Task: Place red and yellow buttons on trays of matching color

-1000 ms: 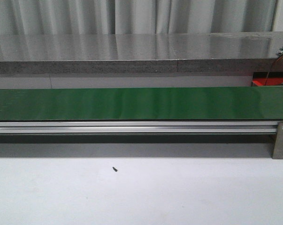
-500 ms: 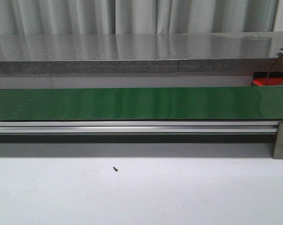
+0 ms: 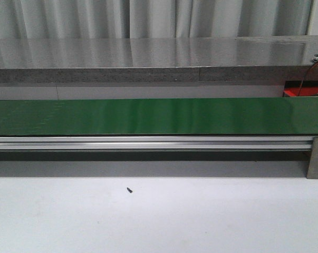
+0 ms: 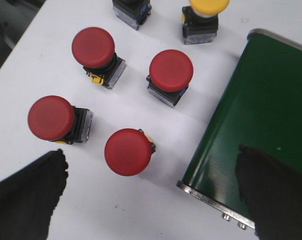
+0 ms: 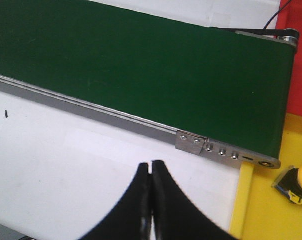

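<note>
Front view, compared with the frames a second and half a second back: nothing has moved. The green belt (image 3: 159, 116) carries no button, the red tray (image 3: 305, 92) shows only as a sliver at the far right behind the belt, and the small dark speck (image 3: 129, 190) on the white table (image 3: 159, 221) sits where it was. Neither arm enters this view. My reading: no button has been put on the belt yet, so sorting has not started or is between cycles.

Left wrist view: the left gripper (image 4: 151, 195) has its fingers spread wide, holding nothing. Four red buttons stand on the table. The nearest red button (image 4: 128, 151) sits between the two fingers and a little beyond them. A second (image 4: 51, 118) is just beyond one finger. Two more (image 4: 93, 47) (image 4: 171, 70) stand further off. A yellow button (image 4: 208, 6) is at the frame edge, near the rounded end of the belt.

Right wrist view: the right gripper (image 5: 151, 172) has its fingers pressed together, empty, hanging over bare table just short of the belt's far end. The yellow tray (image 5: 261, 210) lies beside it, with one yellow button (image 5: 297, 184) already on it, well clear of the fingers. A strip of red tray shows beyond.
</note>
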